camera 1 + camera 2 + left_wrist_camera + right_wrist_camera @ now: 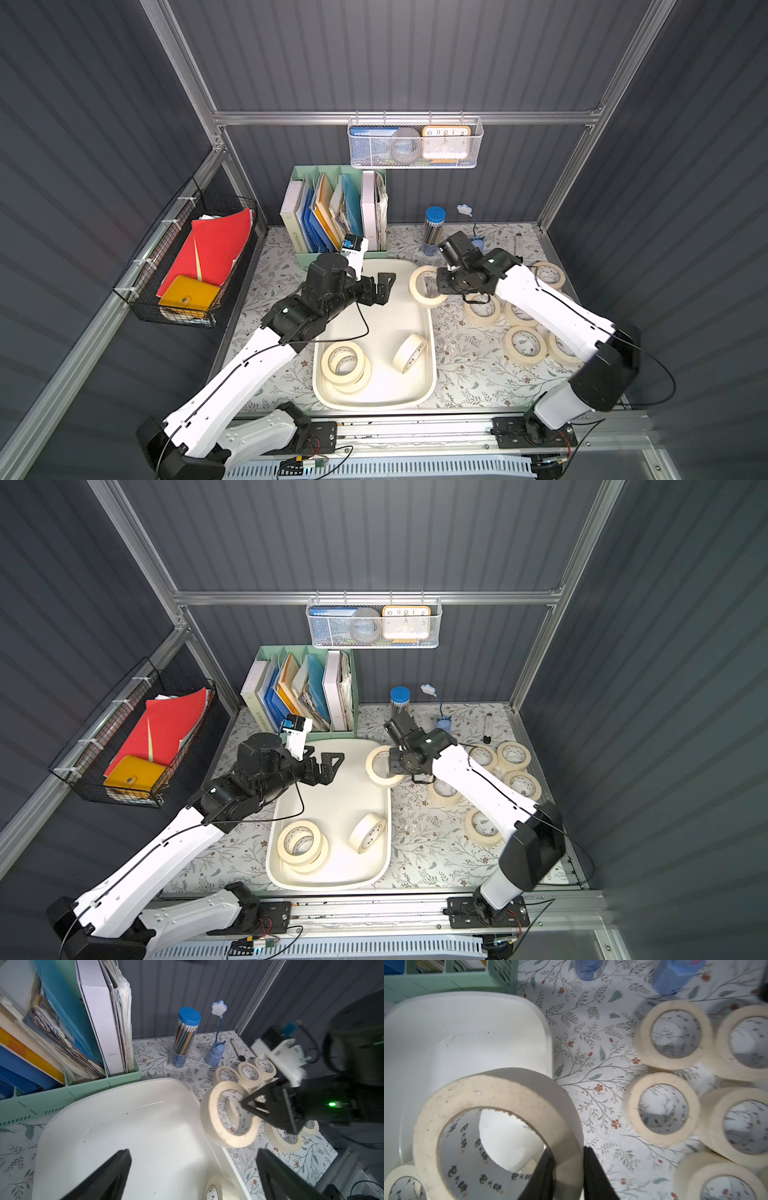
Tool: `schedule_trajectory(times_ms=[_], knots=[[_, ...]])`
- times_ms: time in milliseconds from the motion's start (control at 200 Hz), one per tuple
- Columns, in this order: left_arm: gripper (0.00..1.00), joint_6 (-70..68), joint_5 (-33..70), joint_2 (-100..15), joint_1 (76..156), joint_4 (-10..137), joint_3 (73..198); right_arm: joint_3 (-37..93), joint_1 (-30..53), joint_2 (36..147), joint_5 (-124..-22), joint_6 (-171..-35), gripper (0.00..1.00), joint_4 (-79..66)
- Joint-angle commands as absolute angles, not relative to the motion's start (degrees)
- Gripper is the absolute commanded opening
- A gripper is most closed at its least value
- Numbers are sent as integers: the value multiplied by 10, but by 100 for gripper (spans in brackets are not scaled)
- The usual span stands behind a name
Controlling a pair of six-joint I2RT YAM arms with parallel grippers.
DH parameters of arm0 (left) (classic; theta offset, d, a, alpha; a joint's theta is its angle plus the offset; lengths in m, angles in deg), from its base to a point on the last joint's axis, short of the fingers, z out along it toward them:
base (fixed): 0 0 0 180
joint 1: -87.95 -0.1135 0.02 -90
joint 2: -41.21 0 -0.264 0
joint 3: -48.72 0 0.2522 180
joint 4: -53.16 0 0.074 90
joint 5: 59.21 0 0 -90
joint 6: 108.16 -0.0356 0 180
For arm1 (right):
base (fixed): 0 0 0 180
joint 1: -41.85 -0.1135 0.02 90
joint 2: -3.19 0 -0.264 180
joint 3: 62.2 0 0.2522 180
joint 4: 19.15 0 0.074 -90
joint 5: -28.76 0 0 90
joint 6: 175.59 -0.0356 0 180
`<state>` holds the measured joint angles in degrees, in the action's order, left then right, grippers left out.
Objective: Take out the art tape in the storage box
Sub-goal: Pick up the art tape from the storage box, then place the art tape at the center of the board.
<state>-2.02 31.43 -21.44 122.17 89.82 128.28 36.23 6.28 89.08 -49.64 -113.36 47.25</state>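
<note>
Left gripper (383,289) agape, right gripper (568,1156) pinching art tape (488,1088), floral tabletop (465,357), grey walls (415,54)

My station, a staged office nook: mint file holder (62,1097), mesh basket (374,153) with clock (446,141), pencil tube (434,228), floral counter (469,357), aluminium-framed grey panels (415,54).

**White shells, black joints**

I see my left arm (232,374) and right arm (552,307) built alike: glossy white link shells between matte black joint housings, with a thin black cable along each shell. Black base plates (536,436) sit on the aluminium rail (415,432), red wires beside them. Farthest from the rail, the left gripper (193,1151) has black wedge fingers (112,1174) under a white camera bracket (358,257). A green light (332,1104) glows on the right wrist.
</note>
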Motion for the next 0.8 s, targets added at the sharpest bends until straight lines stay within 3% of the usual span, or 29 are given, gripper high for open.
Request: schedule_trajectory(times_ms=[0, 170, 350, 520, 795], knots=[[98, -41, 313, -231, 1223, 908, 1260, 317, 70, 792, -448, -1144, 0, 575], [94, -33, 294, -259, 1225, 911, 1253, 221, 88, 680, -452, -1208, 0, 665], [88, -22, 273, -288, 1238, 924, 1254, 110, 97, 637, -473, -1260, 0, 643], [84, -10, 310, -317, 1279, 954, 1250, 44, 110, 658, -487, -1266, 0, 577], [82, 36, 285, -299, 1281, 921, 1198, -5, 141, 742, -514, -1240, 0, 475]])
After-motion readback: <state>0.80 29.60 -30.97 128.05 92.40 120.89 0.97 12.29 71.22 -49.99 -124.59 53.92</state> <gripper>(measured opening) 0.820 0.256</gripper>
